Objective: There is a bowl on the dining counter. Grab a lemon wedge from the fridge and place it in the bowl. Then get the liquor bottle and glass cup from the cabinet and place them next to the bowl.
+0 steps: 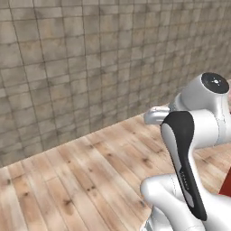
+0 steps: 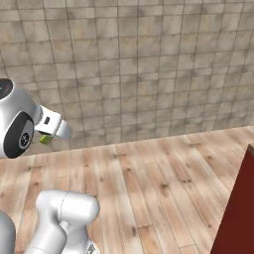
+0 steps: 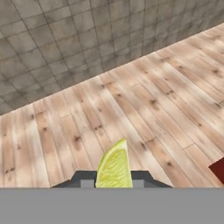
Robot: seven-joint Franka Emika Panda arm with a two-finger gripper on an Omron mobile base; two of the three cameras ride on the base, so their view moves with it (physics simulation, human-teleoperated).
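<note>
One white arm [image 1: 194,149] with dark joints fills the lower right of the left base view, folded up over a light wooden plank floor [image 1: 67,180]. Behind it stands a wall of grey-brown square tiles [image 1: 67,58]. A sliver of red front [image 1: 225,185] shows at the right edge, just past the arm; which piece of furniture it belongs to cannot be told from here.

From the right base view, the arm's upper joint sits at the left edge, and the white hand reaches out to the right of it. At the hand's lower side hangs a small yellow-green bit — the lemon wedge [image 2: 46,139] — held up in the air in front of the tiled wall, well above the floor. The gripper [image 2: 48,138] is too small here to show how its jaws stand. A dark red panel [image 2: 238,208] rises in the lower right corner, standing on the planks.

Looking along the hand, the lemon wedge [image 3: 114,168] stands upright between the two dark finger tips, its pale rind edge curving up to a point — the gripper [image 3: 114,183] is closed on it, a tip pressing at each side. Beyond the wedge lie the floor planks and the tiled wall. A small dark red corner [image 3: 218,168] shows at the right edge.
</note>
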